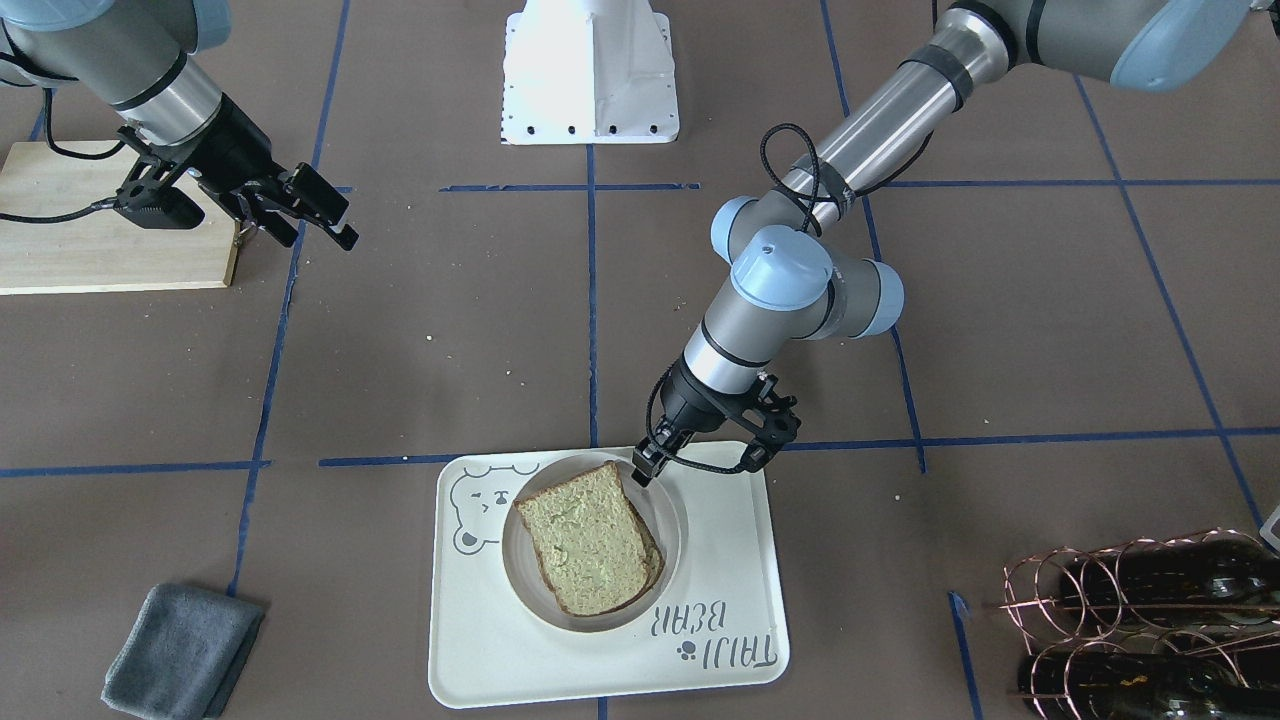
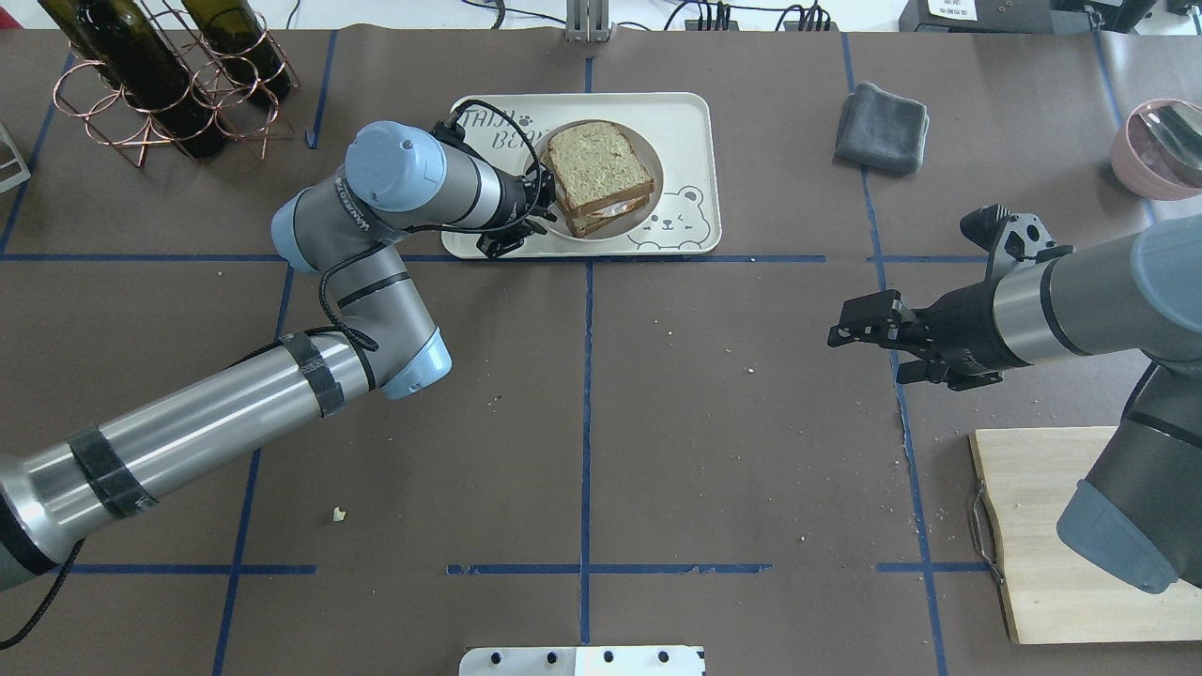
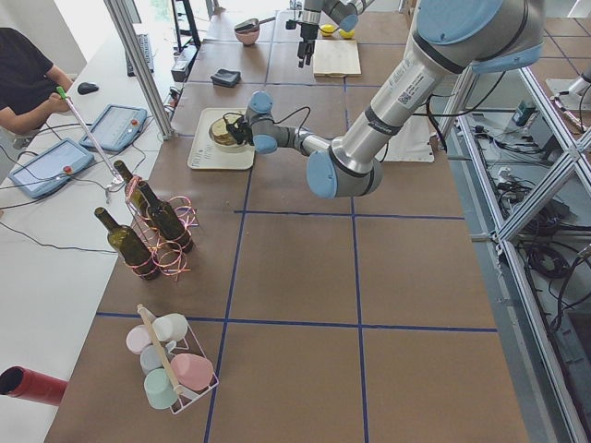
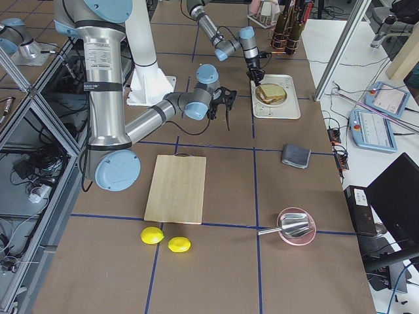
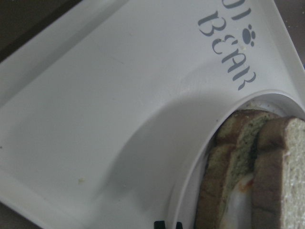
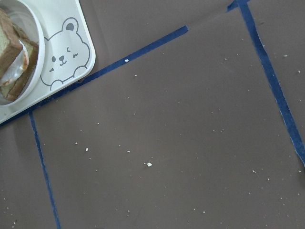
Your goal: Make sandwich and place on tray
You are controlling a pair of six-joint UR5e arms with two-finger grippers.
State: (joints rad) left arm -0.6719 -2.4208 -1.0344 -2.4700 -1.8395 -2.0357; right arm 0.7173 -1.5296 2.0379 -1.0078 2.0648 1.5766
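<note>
The sandwich (image 1: pixel 590 540) is two bread slices with white egg between them. It lies on a small round white plate (image 1: pixel 672 520) set on the cream bear tray (image 1: pixel 720 570). It also shows in the overhead view (image 2: pixel 598 164) and the left wrist view (image 5: pixel 267 171). My left gripper (image 1: pixel 643 468) is at the plate's rim on the robot's side, with its jaws nearly together on the rim; the fingertips (image 5: pixel 159 224) show at the bottom edge of the left wrist view. My right gripper (image 2: pixel 859 338) is open and empty above bare table, far from the tray (image 2: pixel 685 122).
A wooden cutting board (image 2: pixel 1042 526) lies under the right arm. A grey cloth (image 2: pixel 883 127) lies to the right of the tray. A copper rack of wine bottles (image 2: pixel 160 84) stands to its left. A pink bowl (image 2: pixel 1160 145) sits far right. Two lemons (image 4: pixel 163 239) lie beyond the board.
</note>
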